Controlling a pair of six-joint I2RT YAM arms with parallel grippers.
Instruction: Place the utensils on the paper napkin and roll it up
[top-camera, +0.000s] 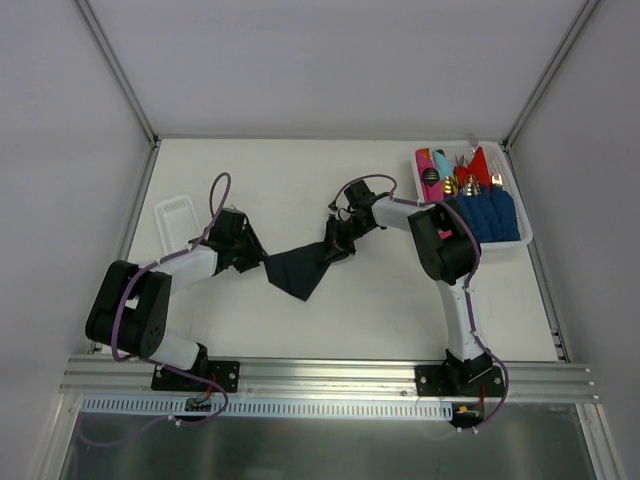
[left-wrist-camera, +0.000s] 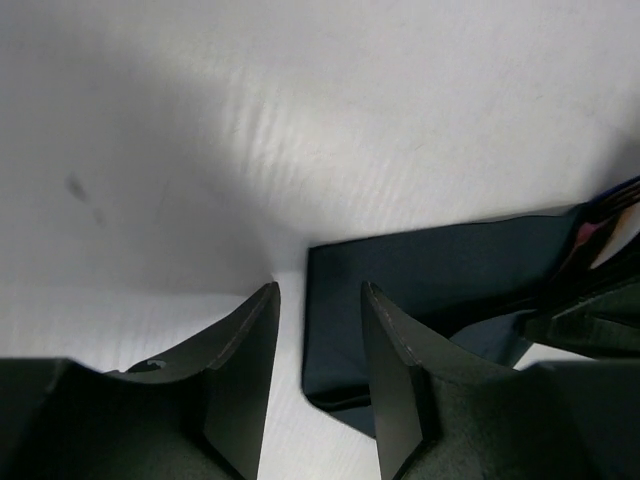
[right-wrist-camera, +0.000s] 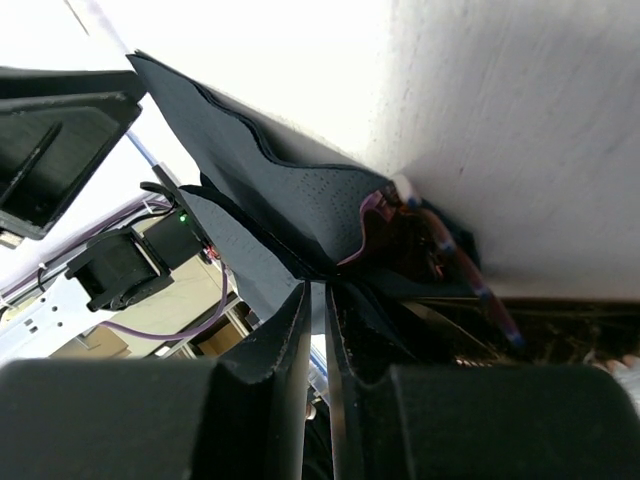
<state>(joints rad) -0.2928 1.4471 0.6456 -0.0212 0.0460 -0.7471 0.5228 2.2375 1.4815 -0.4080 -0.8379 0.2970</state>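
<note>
The near-black paper napkin (top-camera: 298, 270) lies between my two grippers, its left end on the table and its right end held up. My right gripper (top-camera: 337, 246) is shut on its right corner and holds it raised; in the right wrist view the fingers (right-wrist-camera: 290, 340) pinch a fold of the dark sheet (right-wrist-camera: 280, 190). My left gripper (top-camera: 262, 257) is open at the napkin's left corner. In the left wrist view the napkin's edge (left-wrist-camera: 440, 270) lies partly in the gap between the open jaws of my left gripper (left-wrist-camera: 320, 288). Gold utensils (top-camera: 466, 184) lie in the bin at the back right.
A white bin (top-camera: 525, 240) at the back right holds the utensils, bright blue rolled napkins (top-camera: 490, 215) and red napkins (top-camera: 476, 164). A small white tray (top-camera: 177, 216) lies at the left, behind the left arm. Metal frame posts bound the table.
</note>
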